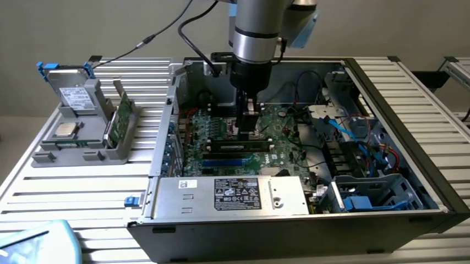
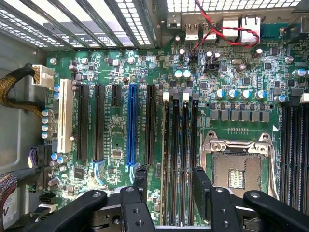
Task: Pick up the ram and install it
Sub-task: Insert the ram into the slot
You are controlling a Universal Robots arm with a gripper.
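The ram [image 1: 239, 147] is a long dark stick with a pale label. It stands on edge in a slot of the green motherboard [image 1: 287, 132] inside the open computer case. My gripper [image 1: 248, 127] hangs straight above its middle, close over it. In the wrist view my gripper [image 2: 170, 186] is open, and its black fingers [image 2: 140, 181] straddle the black memory slots [image 2: 179, 140]. Nothing is held between them. Seen from above, the ram's thin top edge is hard to tell from the slots.
The silver power supply [image 1: 228, 195] lies along the case's front wall. Blue and red cables [image 1: 360, 137] and drive bays crowd the exterior view's right. The open processor socket [image 2: 236, 166] sits beside the slots. Outside the case, a grey holder [image 1: 81, 137] carries a drive, a chip and a green board [image 1: 121, 118].
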